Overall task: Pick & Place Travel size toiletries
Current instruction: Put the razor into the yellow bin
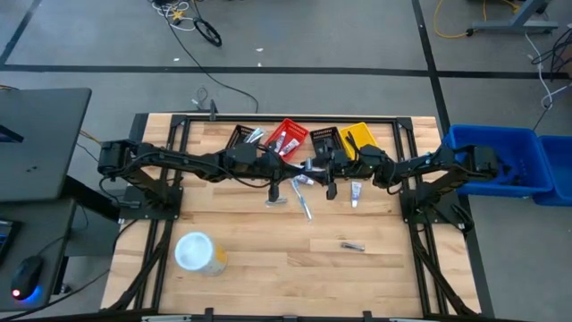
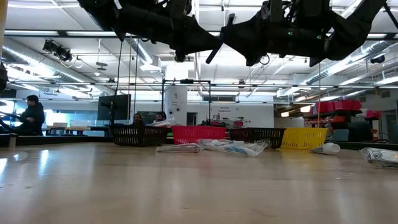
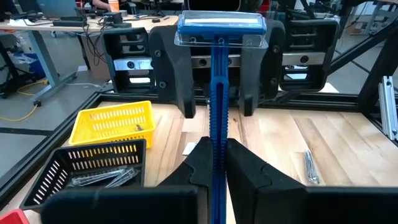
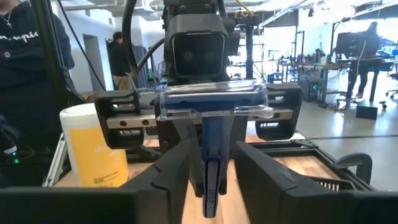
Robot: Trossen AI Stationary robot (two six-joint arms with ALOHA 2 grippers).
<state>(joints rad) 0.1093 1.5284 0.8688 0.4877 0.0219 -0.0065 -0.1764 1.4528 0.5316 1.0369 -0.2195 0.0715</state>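
the table (image 1: 268,259) fills the middle of the high view, with both arms meeting over its upper centre. a yellowish tub (image 1: 198,252) sits lower left. along the top edge stand a black basket (image 1: 243,137), a red basket (image 1: 288,136), another black basket (image 1: 323,140) and a yellow basket (image 1: 357,136). the left gripper (image 3: 214,158) is clamped on a blue razor (image 3: 219,93), its capped head up. the right gripper (image 4: 211,165) faces it, fingers apart either side of the razor's handle. loose toiletries (image 1: 304,199) lie mid-table, and a dark sachet (image 1: 352,246) lower right.
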